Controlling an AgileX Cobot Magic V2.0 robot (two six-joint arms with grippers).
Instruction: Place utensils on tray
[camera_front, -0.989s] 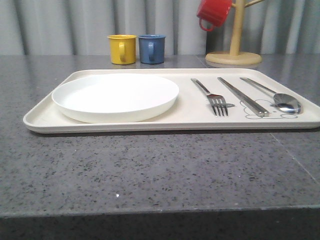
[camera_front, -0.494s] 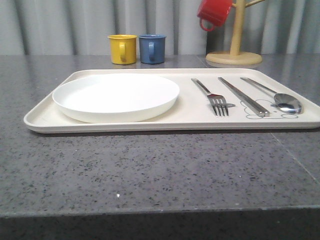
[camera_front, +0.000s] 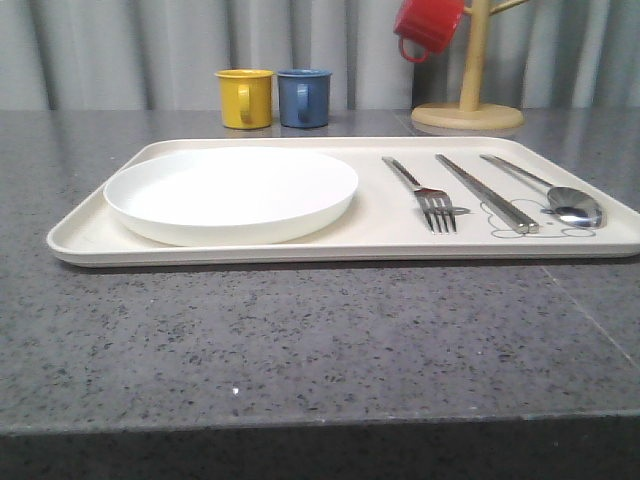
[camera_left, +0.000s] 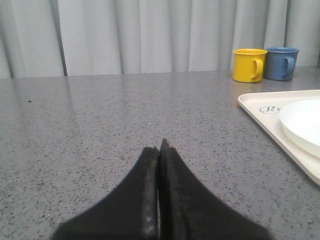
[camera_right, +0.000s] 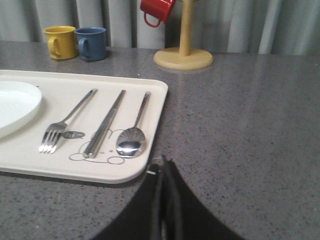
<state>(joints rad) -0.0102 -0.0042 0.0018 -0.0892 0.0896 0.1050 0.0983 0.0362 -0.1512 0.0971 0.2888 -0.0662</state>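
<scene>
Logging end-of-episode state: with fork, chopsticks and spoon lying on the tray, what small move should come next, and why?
Probably none beyond holding both arms back. The fork, chopsticks and spoon lie side by side on the tray, and the left gripper and right gripper are shut, holding nothing.

Grey script on the tray (camera_left: 260, 102) rim begins with what looks like "R"; the rest is cut off.

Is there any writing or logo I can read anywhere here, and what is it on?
"R": the start of a grey script word in an oval on the tray corner, in the left wrist view; the plate covers the rest.
No lettering is visible on the mugs or utensils.
</scene>
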